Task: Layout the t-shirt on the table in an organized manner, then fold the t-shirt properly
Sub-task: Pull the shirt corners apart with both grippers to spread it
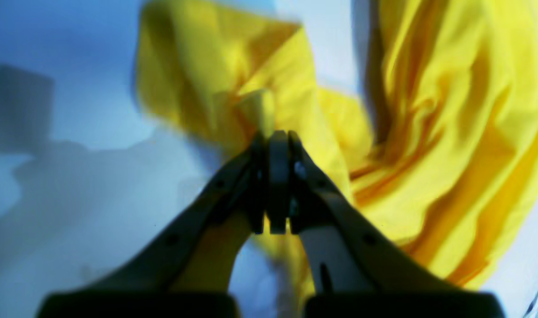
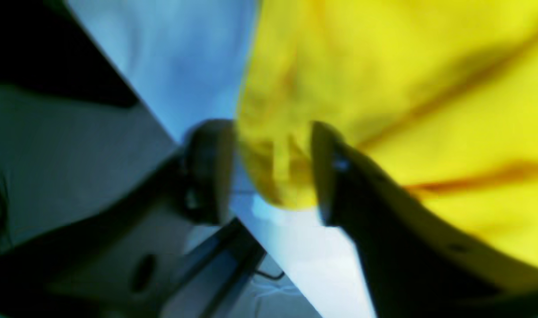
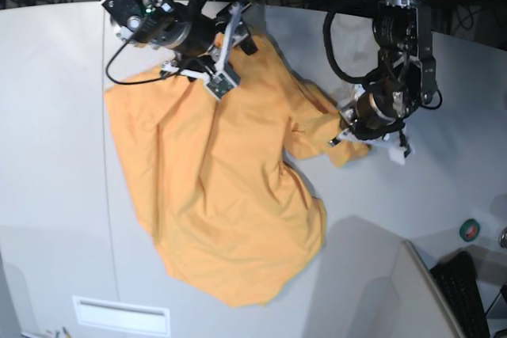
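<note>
The orange t-shirt (image 3: pixel 222 195) lies crumpled across the middle of the white table (image 3: pixel 55 156), with one sleeve stretched out to the right. My left gripper (image 3: pixel 346 134) is at that sleeve's end. In the left wrist view it (image 1: pixel 272 134) is shut, and a tuft of the shirt (image 1: pixel 449 132) is pinched at its tips. My right gripper (image 3: pixel 218 81) hovers over the shirt's far edge. The blurred right wrist view shows its jaws (image 2: pixel 269 172) apart, with a fold of the shirt (image 2: pixel 405 88) loose between them.
A green tape roll (image 3: pixel 470 230) sits near the right edge and a keyboard (image 3: pixel 459 290) at the bottom right. A grey panel (image 3: pixel 396 290) rises at the front right. Cables (image 3: pixel 341 45) hang along the far edge. A thin seam (image 3: pixel 107 180) runs down the tabletop's left.
</note>
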`<action>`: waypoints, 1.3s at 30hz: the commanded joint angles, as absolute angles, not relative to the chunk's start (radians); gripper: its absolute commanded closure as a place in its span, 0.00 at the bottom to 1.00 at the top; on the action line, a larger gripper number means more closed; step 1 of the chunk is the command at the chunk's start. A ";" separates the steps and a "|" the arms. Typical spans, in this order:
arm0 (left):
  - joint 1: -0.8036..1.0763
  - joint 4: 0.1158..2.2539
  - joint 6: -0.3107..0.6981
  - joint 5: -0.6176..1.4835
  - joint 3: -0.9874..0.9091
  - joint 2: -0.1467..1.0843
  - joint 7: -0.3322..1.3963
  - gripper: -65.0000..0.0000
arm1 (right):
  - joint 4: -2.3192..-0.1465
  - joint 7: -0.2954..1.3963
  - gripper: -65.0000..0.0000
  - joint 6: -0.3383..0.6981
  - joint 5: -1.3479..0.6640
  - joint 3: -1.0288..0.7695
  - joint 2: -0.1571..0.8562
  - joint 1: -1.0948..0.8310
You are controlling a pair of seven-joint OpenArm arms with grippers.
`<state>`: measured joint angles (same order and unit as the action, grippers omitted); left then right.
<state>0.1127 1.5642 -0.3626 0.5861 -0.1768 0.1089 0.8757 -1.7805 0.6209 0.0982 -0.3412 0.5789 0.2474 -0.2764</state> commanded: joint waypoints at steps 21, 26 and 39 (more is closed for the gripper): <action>0.420 1.764 -0.271 0.579 -0.475 0.124 0.857 1.00 | -1.682 0.604 0.53 0.099 -0.340 -0.243 0.010 -0.298; 0.438 1.764 -0.271 0.576 -0.473 0.124 0.857 1.00 | -1.704 0.647 0.53 -0.002 -0.188 -0.056 0.030 -0.285; 0.455 1.762 -0.271 0.576 -0.473 0.122 0.857 1.00 | -1.701 0.743 0.45 -0.418 -0.074 0.295 0.030 -0.170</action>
<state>0.4515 1.7454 -0.2756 0.5774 -0.4679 0.1143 0.8711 -1.6882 0.7567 -0.4221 -0.0761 0.2962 0.0322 -0.1806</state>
